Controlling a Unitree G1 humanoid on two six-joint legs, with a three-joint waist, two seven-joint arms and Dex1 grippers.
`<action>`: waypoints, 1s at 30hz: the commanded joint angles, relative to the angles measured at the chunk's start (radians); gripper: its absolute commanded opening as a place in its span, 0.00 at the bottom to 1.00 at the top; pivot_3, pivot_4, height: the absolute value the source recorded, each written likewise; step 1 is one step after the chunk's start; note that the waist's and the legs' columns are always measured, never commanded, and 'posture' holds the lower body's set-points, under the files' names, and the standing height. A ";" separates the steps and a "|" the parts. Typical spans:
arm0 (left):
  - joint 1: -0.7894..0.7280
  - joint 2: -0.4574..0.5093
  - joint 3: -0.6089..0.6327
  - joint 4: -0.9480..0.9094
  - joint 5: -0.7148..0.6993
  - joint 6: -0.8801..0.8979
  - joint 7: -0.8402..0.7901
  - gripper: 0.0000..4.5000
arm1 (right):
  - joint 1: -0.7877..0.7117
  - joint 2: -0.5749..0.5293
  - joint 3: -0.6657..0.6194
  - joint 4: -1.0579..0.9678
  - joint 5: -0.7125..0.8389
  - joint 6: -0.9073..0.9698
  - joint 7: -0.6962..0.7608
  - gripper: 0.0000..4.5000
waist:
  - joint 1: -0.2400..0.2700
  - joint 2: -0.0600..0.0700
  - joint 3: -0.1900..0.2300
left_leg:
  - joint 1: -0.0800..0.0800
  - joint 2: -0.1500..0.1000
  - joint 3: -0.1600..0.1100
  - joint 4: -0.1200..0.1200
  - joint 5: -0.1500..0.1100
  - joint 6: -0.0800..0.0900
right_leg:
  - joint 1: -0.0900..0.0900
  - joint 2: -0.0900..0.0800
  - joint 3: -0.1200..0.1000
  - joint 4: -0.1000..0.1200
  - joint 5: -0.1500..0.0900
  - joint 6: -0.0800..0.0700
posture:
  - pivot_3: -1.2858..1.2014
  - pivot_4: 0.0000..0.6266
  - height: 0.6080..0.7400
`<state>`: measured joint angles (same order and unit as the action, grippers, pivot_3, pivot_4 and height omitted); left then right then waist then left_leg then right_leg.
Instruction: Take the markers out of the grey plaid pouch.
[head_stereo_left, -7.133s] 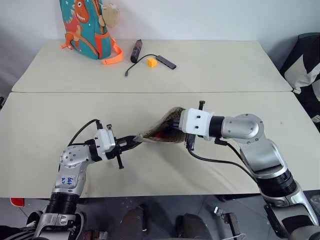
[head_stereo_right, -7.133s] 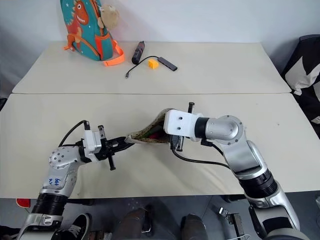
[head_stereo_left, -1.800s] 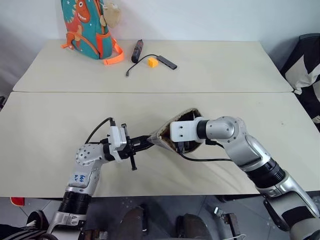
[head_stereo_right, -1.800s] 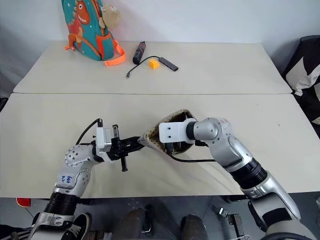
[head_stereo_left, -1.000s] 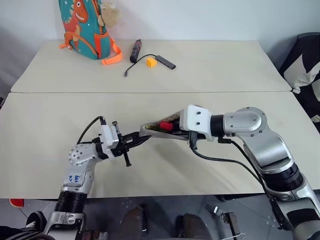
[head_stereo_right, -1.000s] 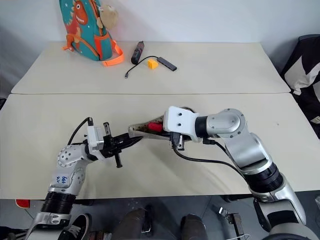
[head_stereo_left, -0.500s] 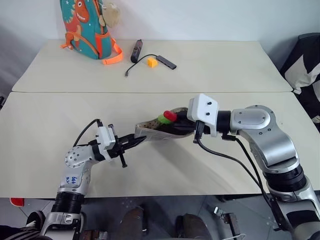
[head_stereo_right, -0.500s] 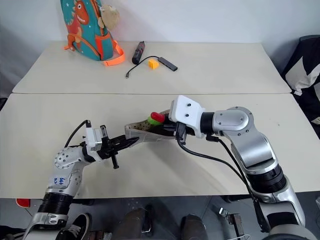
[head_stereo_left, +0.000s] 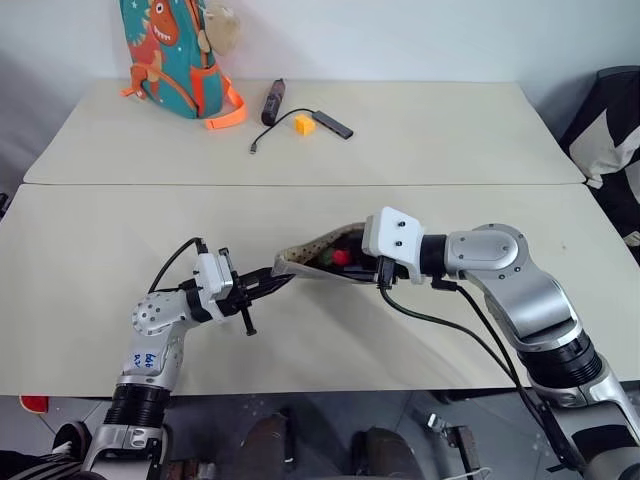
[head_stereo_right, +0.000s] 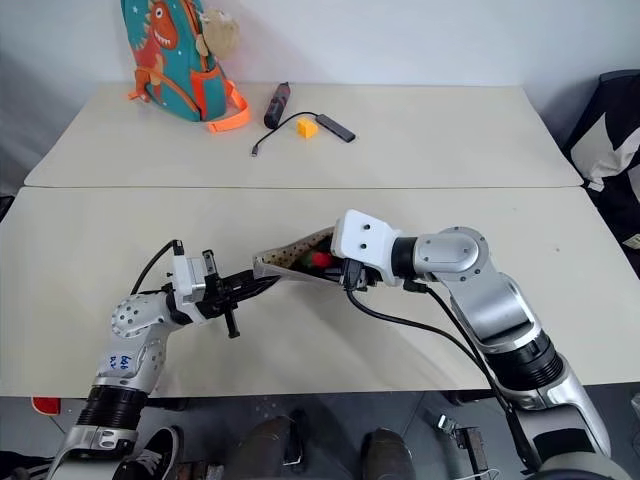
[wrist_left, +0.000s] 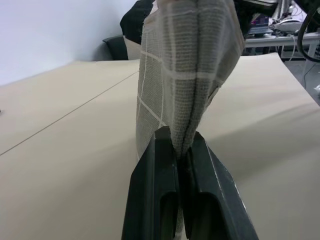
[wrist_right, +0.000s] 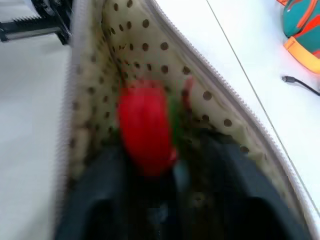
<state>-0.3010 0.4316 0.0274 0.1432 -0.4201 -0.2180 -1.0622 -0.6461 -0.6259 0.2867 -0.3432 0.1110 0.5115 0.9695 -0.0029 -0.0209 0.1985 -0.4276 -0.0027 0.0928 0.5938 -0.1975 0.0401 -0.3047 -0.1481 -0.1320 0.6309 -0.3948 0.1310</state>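
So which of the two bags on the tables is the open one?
The grey plaid pouch on the near table: its unzipped mouth shows dotted lining and a red marker. The dinosaur backpack stands at the far table's corner.

Two beige tables (head_stereo_left: 420, 140) end to end before a plain pale wall (head_stereo_left: 400, 35).

- You have the grey plaid pouch (head_stereo_left: 318, 260) over the near table (head_stereo_left: 80, 300), about at its middle, and every place below is told from it.
- The left gripper (head_stereo_left: 268, 283) is at its left end, the right gripper (head_stereo_right: 340, 268) at its right end, reaching into its mouth.
- The markers (head_stereo_left: 340, 257) lie inside it.
- Well behind it to the left, on the far table (head_stereo_left: 450, 130), stands the backpack (head_stereo_left: 170, 50).
- Behind it on the far table lie a dark stick (head_stereo_left: 272, 100) and, just right of that, a small block (head_stereo_left: 303, 124) and a flat bar with a cable (head_stereo_left: 330, 123).
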 joint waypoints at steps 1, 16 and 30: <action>0.007 -0.001 0.005 -0.038 -0.008 -0.005 -0.002 0.00 | 0.032 -0.043 0.033 -0.021 -0.032 -0.031 0.028 0.64 | 0.002 0.000 0.000 | 0.000 0.000 0.000 0.000 0.000 0.000 | 0.000 0.000 0.000 0.000 0.000 0.000 | 0.52 0.24 1.00; -0.004 0.002 0.006 -0.034 -0.014 0.004 -0.020 0.00 | 0.039 0.002 0.091 0.028 -0.129 -0.139 0.000 0.01 | -0.001 0.000 0.000 | 0.000 0.000 0.000 0.000 0.000 0.000 | 0.000 0.000 0.000 -0.001 0.000 0.000 | 0.52 0.24 1.00; 0.006 -0.007 0.018 -0.053 -0.047 0.036 -0.024 0.00 | 0.004 0.019 0.135 0.104 -0.267 -0.245 -0.039 0.44 | -0.001 0.000 0.000 | 0.000 0.000 0.000 0.000 0.000 0.000 | 0.000 0.001 0.000 0.000 0.000 0.000 | 0.52 0.24 1.00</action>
<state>-0.2987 0.4317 0.0298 0.1316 -0.4324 -0.1832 -1.0819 -0.6325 -0.6051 0.4101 -0.2414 -0.1263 0.2920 0.9402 -0.0041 -0.0209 0.1984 -0.4275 -0.0027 0.0929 0.5939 -0.1974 0.0400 -0.3048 -0.1474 -0.1321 0.6313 -0.3948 0.1310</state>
